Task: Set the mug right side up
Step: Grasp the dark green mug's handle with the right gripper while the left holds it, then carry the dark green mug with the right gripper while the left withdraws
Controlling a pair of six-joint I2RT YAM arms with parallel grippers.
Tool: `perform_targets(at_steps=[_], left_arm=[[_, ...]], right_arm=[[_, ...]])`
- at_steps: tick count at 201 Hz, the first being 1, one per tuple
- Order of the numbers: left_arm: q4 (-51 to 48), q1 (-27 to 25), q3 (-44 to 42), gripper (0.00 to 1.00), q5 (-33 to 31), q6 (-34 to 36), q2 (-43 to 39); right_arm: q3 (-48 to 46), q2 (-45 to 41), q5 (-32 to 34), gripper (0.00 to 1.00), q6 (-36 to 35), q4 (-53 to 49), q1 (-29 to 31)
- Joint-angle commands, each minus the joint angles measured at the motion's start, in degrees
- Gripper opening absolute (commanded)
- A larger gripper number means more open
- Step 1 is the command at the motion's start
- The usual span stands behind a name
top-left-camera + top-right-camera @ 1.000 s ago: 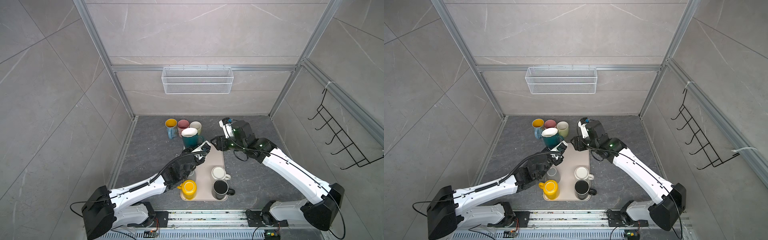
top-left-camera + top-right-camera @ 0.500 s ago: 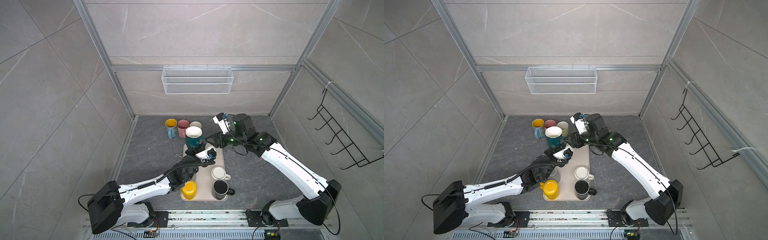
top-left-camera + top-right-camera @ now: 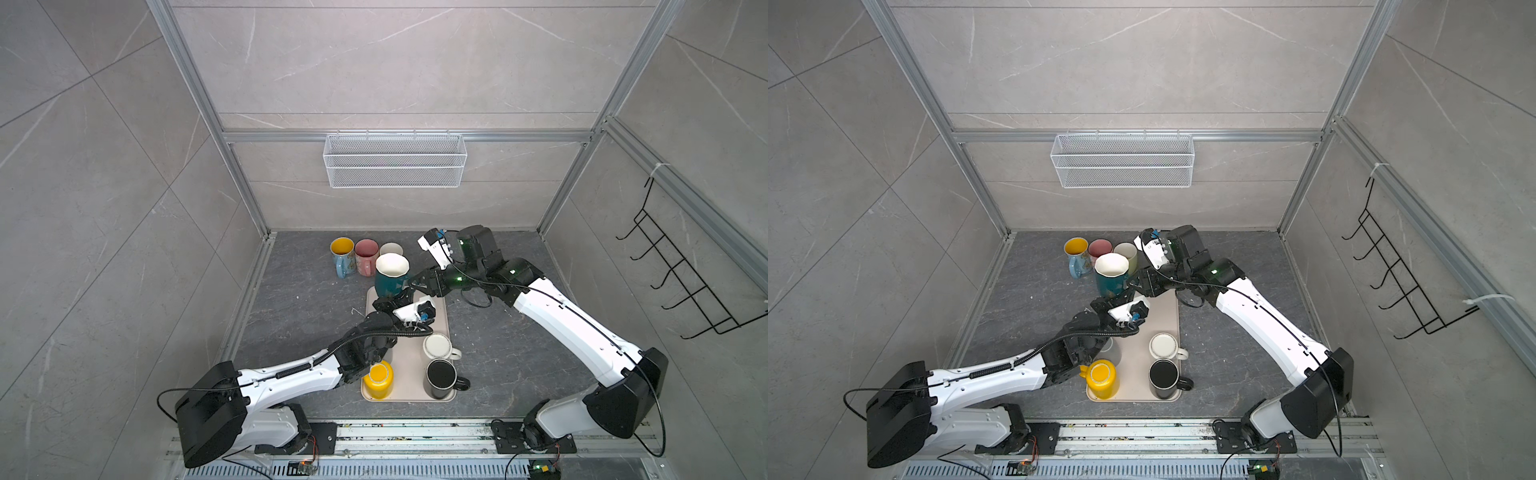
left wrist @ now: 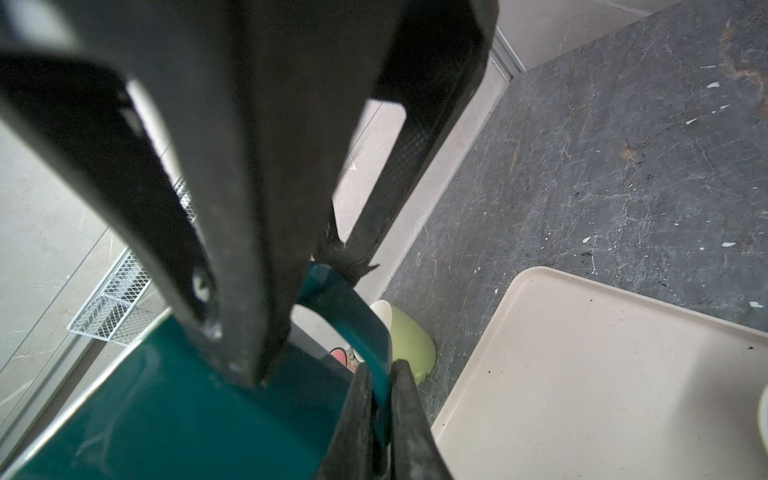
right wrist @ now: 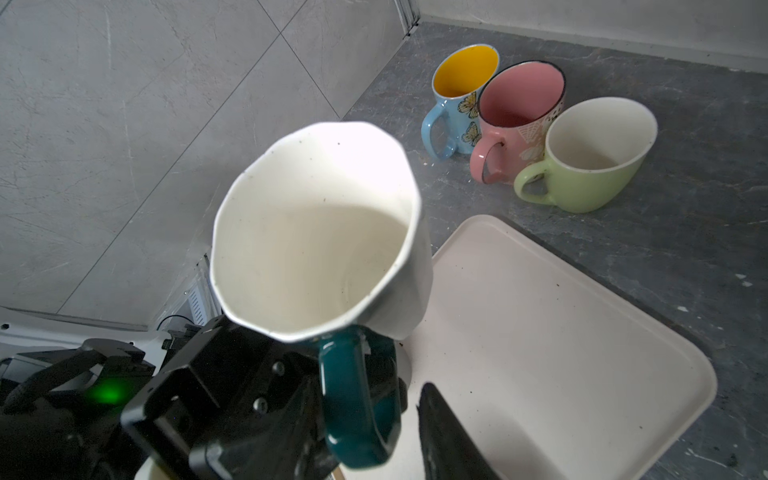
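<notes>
The mug (image 3: 391, 274) is glossy teal outside and matte white inside, with a faceted, many-sided rim. It is upright, mouth up, at the far end of the tray (image 3: 441, 320), its thick loop handle turned toward the arms (its base is hidden, so whether it rests on the tray cannot be told). The left gripper (image 3: 397, 298) has its jaws pinching that teal loop between two dark, scuffed fingers (image 4: 409, 419). The right gripper (image 3: 411, 283) sits just beside the mug near the handle. Two black fingers show apart in the right wrist view, so its jaws are open. The tray is smooth beige with rounded corners, speckled with dark crumbs. Beyond it, on the dark, veined, stone-look worktop (image 3: 307, 299), three upright mugs crowd in a row: a blue mug (image 5: 461, 95) with butterflies and a yellow inside, a pink mug (image 5: 519, 120) and a pale green mug (image 5: 590, 166).
</notes>
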Motion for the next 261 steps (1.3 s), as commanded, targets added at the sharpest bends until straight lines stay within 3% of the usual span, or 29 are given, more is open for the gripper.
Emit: perform_targets(at_steps=[1,46,92,132,208,234,261], left_arm=[[8.4,-0.3,1.9,0.0,0.9,2.5,-0.9],[7.9,-0.3,1.9,0.0,1.8,1.7,-2.0],[7.4,-0.4,2.1,0.0,1.7,1.0,-2.0],[3.3,-0.5,4.5,0.0,-1.3,-1.1,-1.3],[-1.1,-0.4,7.3,0.45,-6.8,-5.1,-1.4],[-1.6,-0.3,7.4,0.55,-7.3,-5.9,-2.2],[-2.5,-0.4,7.2,0.59,-8.4,-6.2,-3.0]], right_arm=[[1.8,0.7,-1.0,0.41,-0.7,-1.9,0.3],[1.7,1.0,0.5,0.33,-0.4,-2.0,0.3],[0.9,1.0,1.0,0.0,0.1,-1.8,0.3],[-0.1,0.4,1.2,0.0,0.6,-1.4,0.3],[-3.2,-3.0,5.6,0.0,3.3,2.2,0.3],[-3.1,-3.1,9.0,0.0,4.3,2.3,0.3],[-2.9,-3.1,13.7,0.0,5.6,1.9,0.3]])
